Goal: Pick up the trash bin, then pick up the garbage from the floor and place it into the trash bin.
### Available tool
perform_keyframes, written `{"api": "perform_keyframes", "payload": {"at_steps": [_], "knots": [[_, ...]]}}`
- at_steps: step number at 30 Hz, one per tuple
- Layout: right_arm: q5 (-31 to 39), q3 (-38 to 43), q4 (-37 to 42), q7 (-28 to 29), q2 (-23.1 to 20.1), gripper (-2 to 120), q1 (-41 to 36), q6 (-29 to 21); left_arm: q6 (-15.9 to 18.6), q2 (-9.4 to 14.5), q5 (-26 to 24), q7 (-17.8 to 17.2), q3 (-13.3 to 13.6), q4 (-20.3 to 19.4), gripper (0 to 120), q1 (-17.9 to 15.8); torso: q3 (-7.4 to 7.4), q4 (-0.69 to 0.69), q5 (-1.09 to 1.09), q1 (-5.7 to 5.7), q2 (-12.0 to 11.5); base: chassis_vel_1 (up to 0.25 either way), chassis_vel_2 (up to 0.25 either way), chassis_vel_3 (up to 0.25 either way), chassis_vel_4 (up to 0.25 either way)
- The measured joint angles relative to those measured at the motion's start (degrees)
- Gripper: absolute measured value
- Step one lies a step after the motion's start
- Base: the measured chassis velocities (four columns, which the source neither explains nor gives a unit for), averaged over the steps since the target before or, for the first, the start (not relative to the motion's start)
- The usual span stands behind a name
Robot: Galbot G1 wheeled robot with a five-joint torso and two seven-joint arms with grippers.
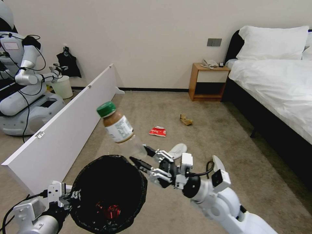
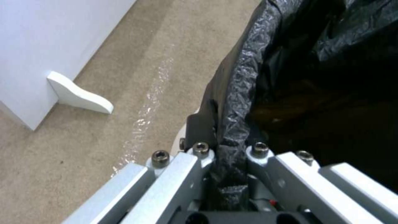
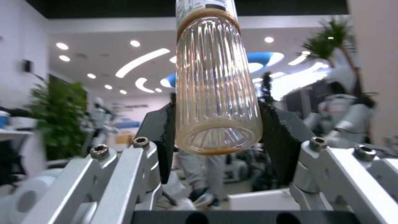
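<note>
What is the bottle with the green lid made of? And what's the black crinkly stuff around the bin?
The bottle looks like clear, ribbed plastic: in the right wrist view you see straight through its shiny grooved wall. Its green cap seems to be smooth, opaque plastic. The black stuff lining the trash bin looks like thin plastic film, a bag: it is wrinkled and glossy and folds over the rim.

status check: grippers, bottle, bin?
Left gripper clamped on trash bin rim. Right gripper holds green-capped bottle by its base, above the bin. Path clear.
</note>
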Motion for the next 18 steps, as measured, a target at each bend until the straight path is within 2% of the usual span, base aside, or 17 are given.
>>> {"api": "perform_keyframes", "payload": {"at_steps": [11, 18], "knots": [[1.0, -5.4, -2.5, -1.9, 2.3, 44, 2.9, 0.3, 0.0, 0.3, -0.4, 0.0, -0.3, 0.0, 2, 0.4, 0.0, 0.01, 0.0, 0.0, 0.0, 0.0, 0.0, 0.0, 0.0], [2.2, -9.2, -4.9, -6.2, 3.5, 44, 4.2, 0.4, 0.0, 0.3, -0.5, 0.1, -0.4, 0.0, 2, 0.4, 0.0, 0.01, 0.01, 0.0, 0.0, 0.0, 0.0, 0.0, 0.0]]}}
